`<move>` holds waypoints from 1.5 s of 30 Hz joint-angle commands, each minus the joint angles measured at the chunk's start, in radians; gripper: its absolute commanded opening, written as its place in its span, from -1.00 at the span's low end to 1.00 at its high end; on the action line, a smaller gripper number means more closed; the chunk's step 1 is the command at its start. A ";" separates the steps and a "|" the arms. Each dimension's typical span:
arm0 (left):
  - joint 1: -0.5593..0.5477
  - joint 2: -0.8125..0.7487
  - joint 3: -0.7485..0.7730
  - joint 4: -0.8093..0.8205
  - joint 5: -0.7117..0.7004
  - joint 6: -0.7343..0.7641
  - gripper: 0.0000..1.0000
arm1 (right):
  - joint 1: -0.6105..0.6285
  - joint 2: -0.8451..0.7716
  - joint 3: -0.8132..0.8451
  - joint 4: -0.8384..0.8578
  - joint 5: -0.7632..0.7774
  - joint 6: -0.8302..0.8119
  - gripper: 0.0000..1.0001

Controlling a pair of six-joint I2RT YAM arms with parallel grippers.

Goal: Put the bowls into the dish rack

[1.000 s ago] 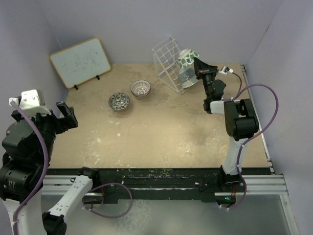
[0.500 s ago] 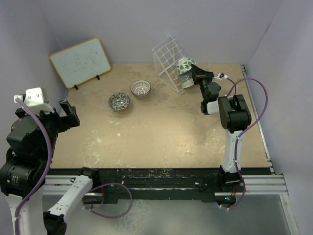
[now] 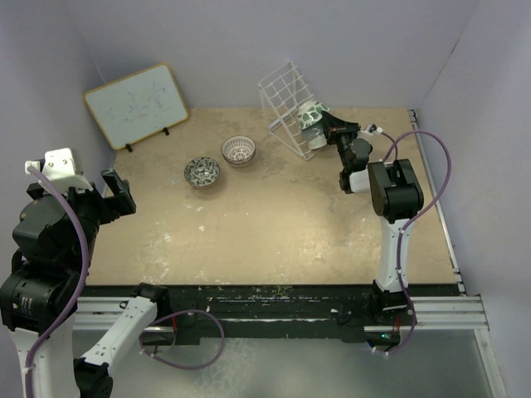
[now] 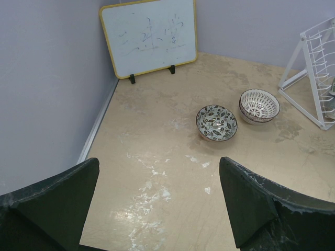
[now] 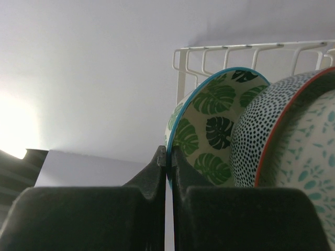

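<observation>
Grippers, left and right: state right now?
Left gripper: open, holding nothing.
Right gripper: closed on the rim of the green leafy bowl.

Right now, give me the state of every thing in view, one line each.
green leafy bowl, on edge at the dish rack, rim gripped.
dotted bowl, on edge beside it.
dark speckled bowl, upright on the table.
lattice bowl, upright on the table.
dish rack, standing, partly loaded.
right gripper, shut on the green leafy bowl.
left gripper, open, empty.
whiteboard, propped upright.
</observation>
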 commanded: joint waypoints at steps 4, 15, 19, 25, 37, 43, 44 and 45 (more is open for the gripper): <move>-0.007 0.001 -0.012 0.038 0.008 0.005 0.98 | -0.004 0.009 0.110 0.019 -0.038 -0.004 -0.80; -0.006 0.001 -0.026 0.043 0.010 0.003 0.98 | -0.004 0.038 0.113 -0.017 -0.043 0.014 -0.50; -0.007 0.001 -0.029 0.044 0.015 0.002 0.98 | -0.004 0.019 0.083 -0.027 -0.041 0.018 -0.33; -0.007 -0.003 -0.023 0.046 0.015 -0.001 0.98 | -0.004 -0.031 0.058 -0.118 -0.070 0.002 -0.10; -0.007 -0.023 0.009 0.025 0.019 -0.008 0.98 | -0.031 -0.179 -0.087 -0.292 -0.058 -0.037 0.00; -0.006 -0.026 0.020 0.022 0.036 -0.019 0.98 | -0.044 -0.309 -0.151 -0.364 -0.093 -0.152 0.04; -0.007 -0.027 0.023 0.021 0.038 -0.021 0.98 | -0.044 -0.342 -0.153 -0.403 -0.098 -0.209 0.10; -0.007 -0.027 0.026 0.020 0.040 -0.022 0.99 | -0.043 -0.378 -0.154 -0.443 -0.094 -0.263 0.13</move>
